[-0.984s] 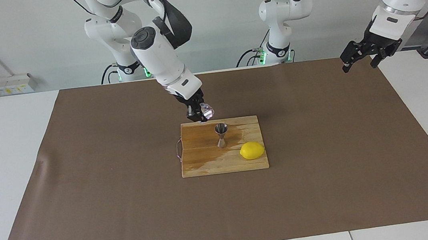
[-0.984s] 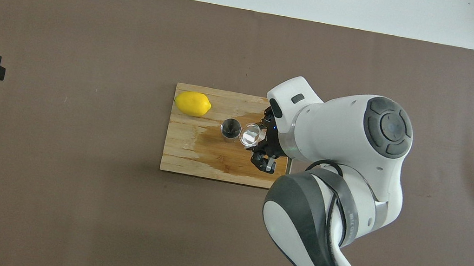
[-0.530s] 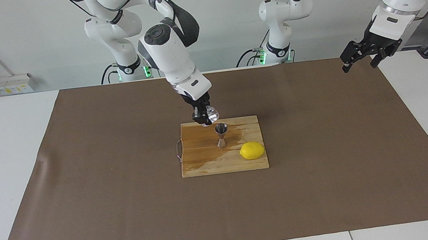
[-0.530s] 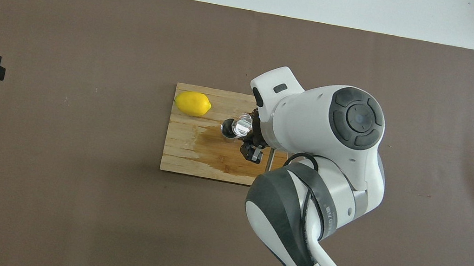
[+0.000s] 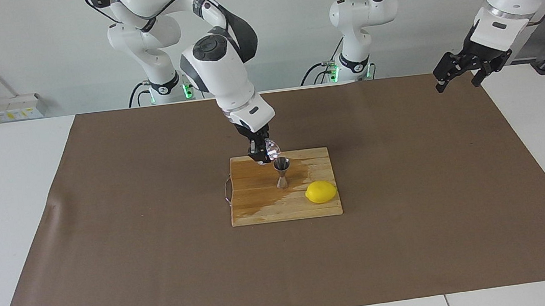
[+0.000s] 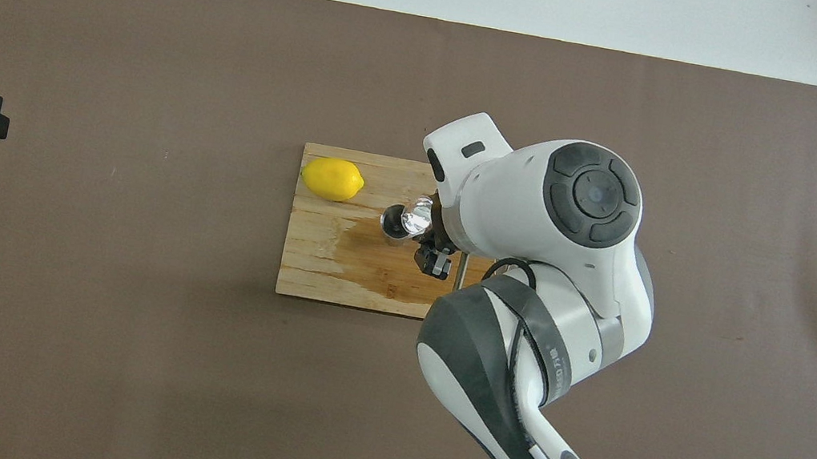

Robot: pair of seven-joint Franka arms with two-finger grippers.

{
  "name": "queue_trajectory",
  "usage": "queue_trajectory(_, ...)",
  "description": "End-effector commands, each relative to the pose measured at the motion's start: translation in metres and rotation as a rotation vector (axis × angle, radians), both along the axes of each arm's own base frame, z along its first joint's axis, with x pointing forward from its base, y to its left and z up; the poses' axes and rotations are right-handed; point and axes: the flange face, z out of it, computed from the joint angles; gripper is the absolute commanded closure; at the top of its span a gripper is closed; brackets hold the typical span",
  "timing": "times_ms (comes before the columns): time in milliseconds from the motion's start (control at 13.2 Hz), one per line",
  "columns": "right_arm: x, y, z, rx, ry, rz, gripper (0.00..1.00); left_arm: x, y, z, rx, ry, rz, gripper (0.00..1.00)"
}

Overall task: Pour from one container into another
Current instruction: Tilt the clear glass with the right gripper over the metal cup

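The right hand (image 5: 263,155) is closed on the clear glass cup (image 5: 272,149) and holds it in the air, tipped toward the steel jigger (image 5: 282,172). The cup's mouth sits just above and beside the jigger's upper rim; in the overhead view the cup (image 6: 416,219) overlaps the jigger (image 6: 394,225). Whether cup and rim actually touch cannot be settled from either view.

The jigger stands upright on the wooden cutting board (image 5: 258,211), roughly at the board's middle. A darker, wet-looking patch (image 5: 258,185) spreads over the board around the jigger's base and toward the right arm's end of the board. A lemon (image 5: 321,191) lies on the same board, farther from the robots than the jigger and toward the left arm's end, apart from the jigger.

The board rests on a brown mat (image 5: 108,243) that covers most of the white worktop (image 5: 1,204).

The left hand (image 5: 458,75) hangs in the air over the mat's edge at the left arm's end of the worktop, well apart from the board, fingers spread and holding nothing. That arm waits.
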Motion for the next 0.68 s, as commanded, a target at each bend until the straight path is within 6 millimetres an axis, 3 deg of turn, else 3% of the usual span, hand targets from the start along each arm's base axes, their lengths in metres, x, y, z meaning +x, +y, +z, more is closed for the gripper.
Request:
queue_trajectory(0, 0.001, 0.011, -0.003, -0.024, 0.012, -0.008, 0.77, -0.008, 0.001, 0.002, 0.002, 0.006, -0.002, 0.00)
queue_trajectory(151, 0.003, 0.011, -0.013, -0.055, 0.012, -0.019, 0.77, -0.008, 0.002, 0.002, 0.002, 0.006, -0.001, 0.00)
queue_trajectory(606, -0.006, 0.022, -0.017, -0.092, 0.031, -0.001, 0.78, -0.008, 0.002, 0.002, 0.002, 0.006, -0.001, 0.00)
